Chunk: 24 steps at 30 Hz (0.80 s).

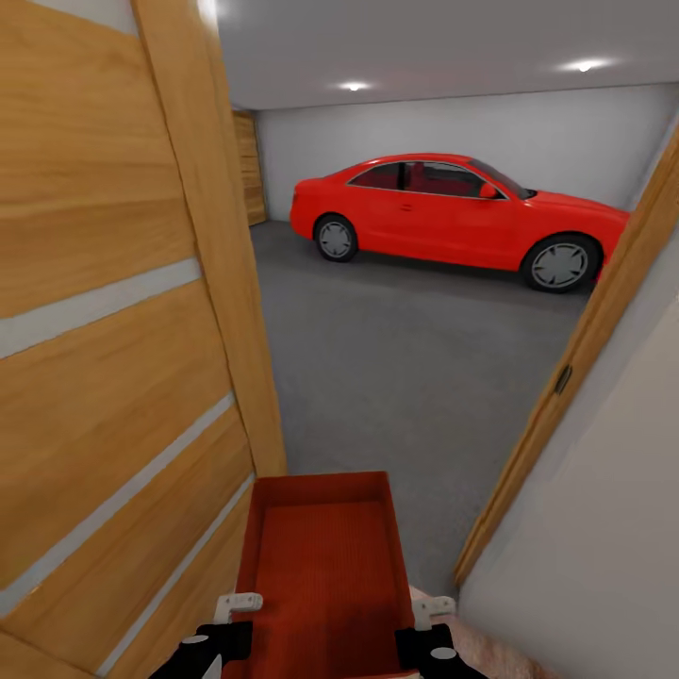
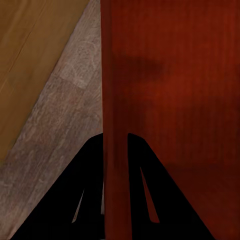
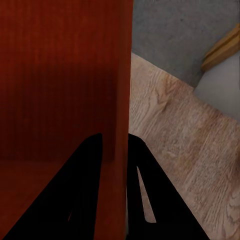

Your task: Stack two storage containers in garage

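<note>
I carry one orange-red storage container (image 1: 321, 566) low in front of me, open side up, at a doorway. My left gripper (image 1: 234, 627) is shut on its left wall and my right gripper (image 1: 424, 632) is shut on its right wall. In the left wrist view the black fingers (image 2: 85, 195) clamp the thin red wall (image 2: 116, 125). The right wrist view shows the same grip, fingers (image 3: 82, 195) on the red wall (image 3: 120, 100). Ahead lies the garage, with its dark grey concrete floor (image 1: 405, 377) and pale grey walls.
An open wooden door (image 1: 123, 330) stands close on my left, and a wooden door frame (image 1: 585, 349) with a pale wall is on my right. A red car (image 1: 453, 217) is parked across the far side of the garage. Light wood planks (image 3: 185, 145) lie under the container.
</note>
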### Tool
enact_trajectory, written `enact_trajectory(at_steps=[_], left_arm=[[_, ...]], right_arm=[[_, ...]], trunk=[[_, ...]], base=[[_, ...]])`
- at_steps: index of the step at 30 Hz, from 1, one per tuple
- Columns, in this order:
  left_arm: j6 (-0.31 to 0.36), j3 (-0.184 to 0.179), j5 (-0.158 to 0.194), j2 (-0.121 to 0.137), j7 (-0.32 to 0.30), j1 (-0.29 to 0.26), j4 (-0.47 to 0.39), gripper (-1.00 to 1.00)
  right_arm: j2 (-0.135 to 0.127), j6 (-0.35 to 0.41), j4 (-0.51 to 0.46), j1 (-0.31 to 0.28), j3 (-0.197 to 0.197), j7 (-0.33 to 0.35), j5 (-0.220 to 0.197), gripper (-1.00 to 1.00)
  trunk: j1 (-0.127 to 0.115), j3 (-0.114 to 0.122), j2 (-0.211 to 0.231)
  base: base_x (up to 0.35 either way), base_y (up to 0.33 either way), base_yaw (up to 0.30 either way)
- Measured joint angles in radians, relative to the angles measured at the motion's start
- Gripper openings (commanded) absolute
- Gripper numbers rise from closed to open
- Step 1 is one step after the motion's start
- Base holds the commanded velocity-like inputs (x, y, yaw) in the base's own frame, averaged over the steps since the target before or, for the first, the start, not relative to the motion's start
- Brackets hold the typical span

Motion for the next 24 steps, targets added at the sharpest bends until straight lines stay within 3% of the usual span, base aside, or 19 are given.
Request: enact_trajectory(at_steps=[24], left_arm=[[0.001, -0.003, 0.002, 0.0, 0.002, 0.0, 0.0, -1.0]], right_arm=[[-0.001, 0.0, -0.001, 0.0, 0.0, 0.0, 0.0, -1.0]], trunk=[[0.0, 0.0, 0.0]], base=[[0.001, 0.003, -0.271]])
